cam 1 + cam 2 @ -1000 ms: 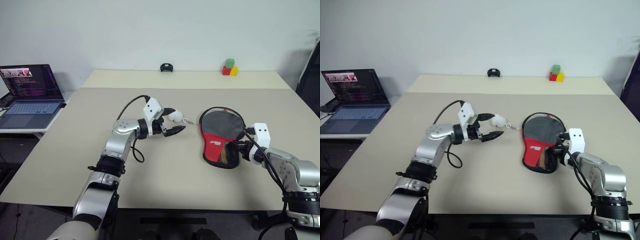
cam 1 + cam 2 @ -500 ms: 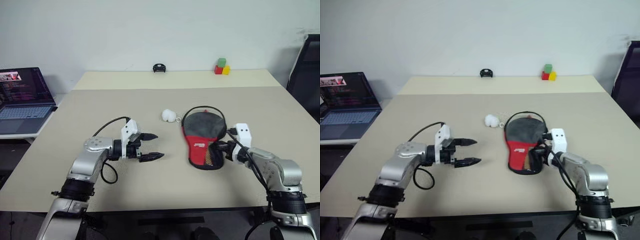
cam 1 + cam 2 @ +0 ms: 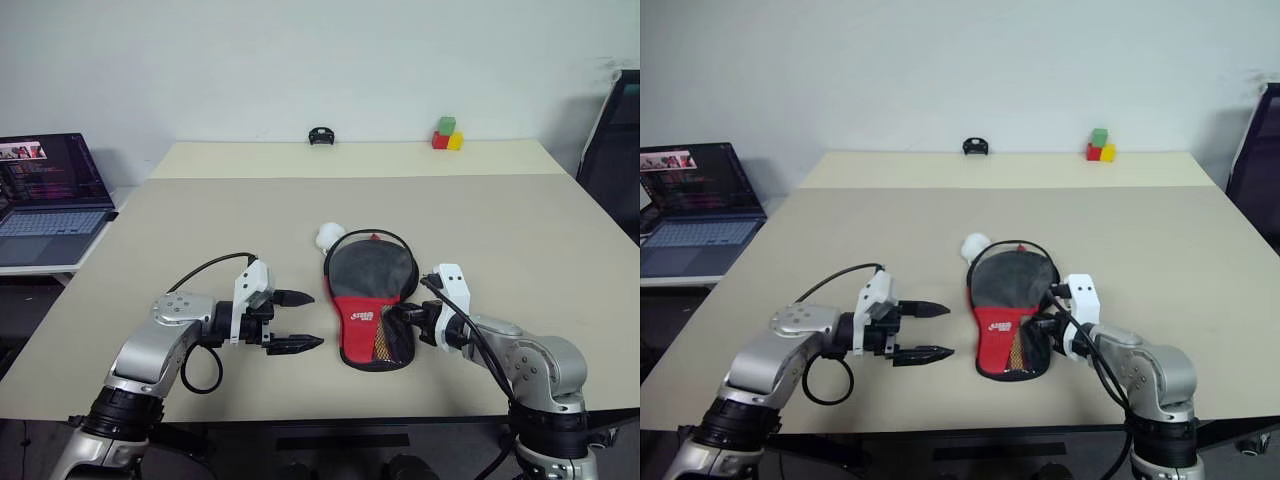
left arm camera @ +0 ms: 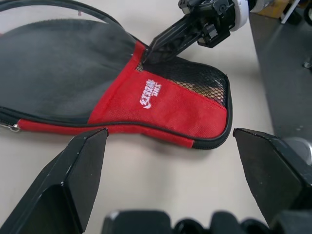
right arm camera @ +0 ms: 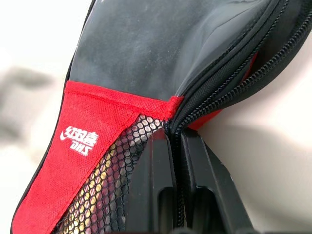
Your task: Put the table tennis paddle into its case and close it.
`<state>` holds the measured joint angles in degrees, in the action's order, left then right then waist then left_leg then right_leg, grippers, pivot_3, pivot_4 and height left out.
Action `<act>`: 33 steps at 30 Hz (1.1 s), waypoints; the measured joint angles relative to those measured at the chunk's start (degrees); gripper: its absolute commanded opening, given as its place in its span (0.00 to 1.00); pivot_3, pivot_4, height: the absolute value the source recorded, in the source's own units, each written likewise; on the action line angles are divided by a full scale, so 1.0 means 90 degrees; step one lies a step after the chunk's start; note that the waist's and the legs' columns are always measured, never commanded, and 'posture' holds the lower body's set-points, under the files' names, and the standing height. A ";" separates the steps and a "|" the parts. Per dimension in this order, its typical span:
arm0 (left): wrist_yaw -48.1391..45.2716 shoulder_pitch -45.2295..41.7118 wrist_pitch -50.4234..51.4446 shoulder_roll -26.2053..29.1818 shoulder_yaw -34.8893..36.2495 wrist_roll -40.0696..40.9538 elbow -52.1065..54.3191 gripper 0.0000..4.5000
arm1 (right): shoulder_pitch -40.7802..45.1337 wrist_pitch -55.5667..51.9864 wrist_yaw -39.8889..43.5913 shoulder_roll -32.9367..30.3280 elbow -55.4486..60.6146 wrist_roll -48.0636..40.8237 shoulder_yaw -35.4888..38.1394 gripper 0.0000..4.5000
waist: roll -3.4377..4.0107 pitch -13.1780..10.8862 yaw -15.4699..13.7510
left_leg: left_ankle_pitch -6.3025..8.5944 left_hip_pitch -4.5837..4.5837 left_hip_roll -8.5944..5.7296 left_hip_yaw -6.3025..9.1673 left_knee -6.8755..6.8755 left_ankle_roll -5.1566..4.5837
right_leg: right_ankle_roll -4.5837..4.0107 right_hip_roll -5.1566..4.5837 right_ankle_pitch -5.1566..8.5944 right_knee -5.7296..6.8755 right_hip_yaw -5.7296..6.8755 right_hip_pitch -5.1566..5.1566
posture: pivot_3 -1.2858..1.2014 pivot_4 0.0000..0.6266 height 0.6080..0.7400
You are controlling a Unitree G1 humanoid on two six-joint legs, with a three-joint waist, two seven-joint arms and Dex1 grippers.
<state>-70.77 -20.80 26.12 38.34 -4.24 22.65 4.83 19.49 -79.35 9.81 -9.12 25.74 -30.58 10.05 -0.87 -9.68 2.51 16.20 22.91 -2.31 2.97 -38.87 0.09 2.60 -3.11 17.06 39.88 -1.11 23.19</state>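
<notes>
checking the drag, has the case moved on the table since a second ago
Yes. The case, pinched by the shut right gripper, slid toward the robot's left and nearer the table's front edge.

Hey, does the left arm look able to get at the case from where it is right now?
Probably yes. The left gripper hangs open beside the case, aimed at it across bare table. The right gripper is shut on the case's right edge.

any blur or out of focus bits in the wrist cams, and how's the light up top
Right wrist view: the black and red fabric paddle case is sharp, but the beige table behind it is smeared. Left wrist view: the case logo reads crisply; the near black fingers of the left gripper look soft. Head views: even light, faint shadows.
</notes>
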 measured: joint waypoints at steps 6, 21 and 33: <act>-0.0009 0.0069 0.0133 0.0047 -0.0015 0.0108 0.0215 1.00 | -0.0299 -0.0925 -0.0220 0.0346 0.0853 -0.0019 0.0331 0.00 | 0.0001 0.0000 -0.0035 | 0.0000 0.0000 -0.0001 0.0001 0.0001 0.0000 | -0.0001 0.0000 0.0000 -0.0001 0.0002 -0.0001 | 0.52 0.24 1.00; -0.0142 0.0290 0.0149 0.0264 -0.0133 0.0204 0.0460 1.00 | -0.1112 -0.1359 -0.0006 0.0208 0.1760 -0.0404 0.0513 0.00 | 0.0000 0.0001 -0.0067 | 0.0000 -0.0001 -0.0001 0.0004 0.0005 -0.0001 | -0.0004 0.0000 0.0003 -0.0009 0.0007 -0.0005 | 0.52 0.24 1.00; -0.0173 0.0330 0.0072 0.0274 -0.0242 0.0213 0.0464 1.00 | -0.1300 -0.1365 -0.0007 -0.0008 0.1862 -0.0737 0.0642 0.00 | 0.0000 0.0001 -0.0074 | 0.0000 -0.0001 -0.0001 0.0006 0.0005 -0.0001 | -0.0005 0.0000 0.0003 -0.0013 0.0010 -0.0008 | 0.52 0.24 1.00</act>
<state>-72.32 -17.83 26.78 40.81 -6.41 24.57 9.01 7.79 -91.64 9.75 -9.19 42.50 -37.21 15.83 -0.87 -9.67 1.85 16.21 22.91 -2.32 3.03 -38.82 0.08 2.56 -3.11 17.09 39.77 -1.02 23.12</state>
